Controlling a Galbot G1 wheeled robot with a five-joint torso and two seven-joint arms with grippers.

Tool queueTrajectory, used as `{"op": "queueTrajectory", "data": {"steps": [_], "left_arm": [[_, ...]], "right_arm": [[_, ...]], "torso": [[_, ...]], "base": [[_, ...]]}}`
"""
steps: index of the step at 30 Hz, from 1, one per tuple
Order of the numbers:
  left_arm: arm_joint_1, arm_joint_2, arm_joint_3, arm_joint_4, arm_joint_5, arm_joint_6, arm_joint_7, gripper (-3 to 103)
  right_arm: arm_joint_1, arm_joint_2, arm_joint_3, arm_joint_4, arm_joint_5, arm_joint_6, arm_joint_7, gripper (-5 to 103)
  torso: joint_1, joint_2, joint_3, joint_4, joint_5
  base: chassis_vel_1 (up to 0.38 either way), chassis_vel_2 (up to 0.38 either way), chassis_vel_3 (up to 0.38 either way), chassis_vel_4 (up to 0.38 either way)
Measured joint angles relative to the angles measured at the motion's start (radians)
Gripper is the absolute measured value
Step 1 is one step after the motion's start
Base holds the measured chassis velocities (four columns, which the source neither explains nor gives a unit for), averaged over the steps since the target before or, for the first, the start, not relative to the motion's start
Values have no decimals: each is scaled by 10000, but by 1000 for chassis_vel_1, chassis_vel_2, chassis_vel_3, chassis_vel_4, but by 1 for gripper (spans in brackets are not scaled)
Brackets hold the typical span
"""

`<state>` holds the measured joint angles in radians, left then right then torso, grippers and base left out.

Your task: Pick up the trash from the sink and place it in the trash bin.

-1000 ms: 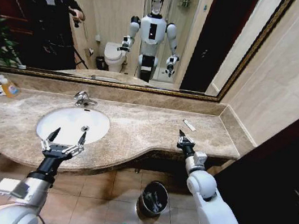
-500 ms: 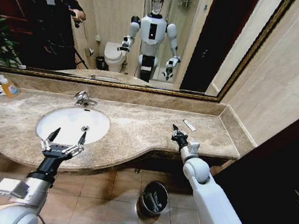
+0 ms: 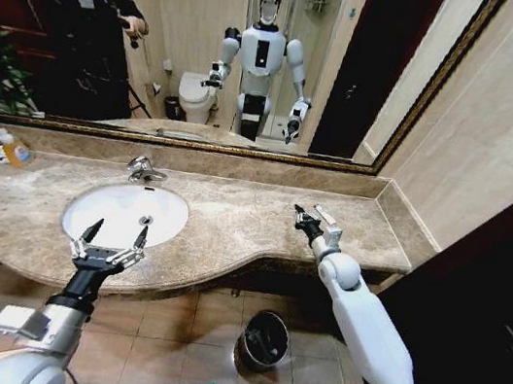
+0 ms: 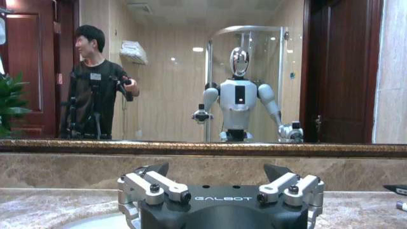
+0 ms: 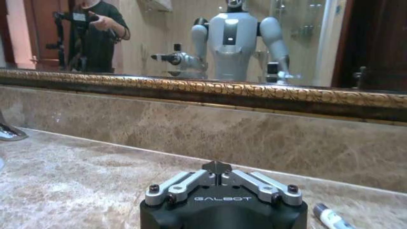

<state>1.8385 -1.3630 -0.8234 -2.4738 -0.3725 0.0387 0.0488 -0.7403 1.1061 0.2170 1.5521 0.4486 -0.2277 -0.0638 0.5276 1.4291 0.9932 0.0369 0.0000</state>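
Right pincer (image 3: 299,211) has its two tips pressed together, holding nothing, and hovers low over the marble worktop (image 3: 232,218), pointing toward the back wall. Just beside it, on the side away from the sink, lies a small white tube (image 3: 325,214) flat on the stone; the right wrist view catches one end of it, white with a dark tip (image 5: 330,217), close beside the pincer body (image 5: 218,168). That tube looks like the piece of trash in hand. To take it well, I judge the pincer should spread first, shift sideways until the tube sits between the tips, turn so the tips cross the tube's short width, then come down nearly to the stone before squeezing; a flat, light tube may skid or roll if only one tip nudges it.

Left pincer (image 3: 110,243) is spread wide, empty, hanging over the front edge of the worktop at the near rim of the white oval sink (image 3: 86,208); the left wrist view shows its spread fingers (image 4: 152,183) facing the mirror. No litter is visible in the part of the basin the head view shows. A soap bottle with orange liquid (image 3: 13,148) stands far off by the plant. On the floor below, between the two arms, sits the black trash bin (image 3: 263,339) with its silver rim, well apart from the tube, so the carry will need a clear drop down past the worktop edge
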Motion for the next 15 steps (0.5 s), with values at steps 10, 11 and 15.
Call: {"op": "queueTrajectory", "data": {"steps": [10,11,15], "left_arm": [[0,0,0,0,0,0,0,100],[0,0,0,0,0,0,0,100],[0,0,0,0,0,0,0,100]], "right_arm": [[1074,84,-152,-1395,-144,221,-390,40],[1120,82,-153,-1450,-141,221,-457,40],[1421,86,-166,-1896,-131,197,-900,56]], "torso": [[0,1,0,0,1],[0,1,0,-1,0],[0,1,-1,-1,0]], "base": [[0,0,0,0],[0,0,0,0],[0,0,0,0]]}}
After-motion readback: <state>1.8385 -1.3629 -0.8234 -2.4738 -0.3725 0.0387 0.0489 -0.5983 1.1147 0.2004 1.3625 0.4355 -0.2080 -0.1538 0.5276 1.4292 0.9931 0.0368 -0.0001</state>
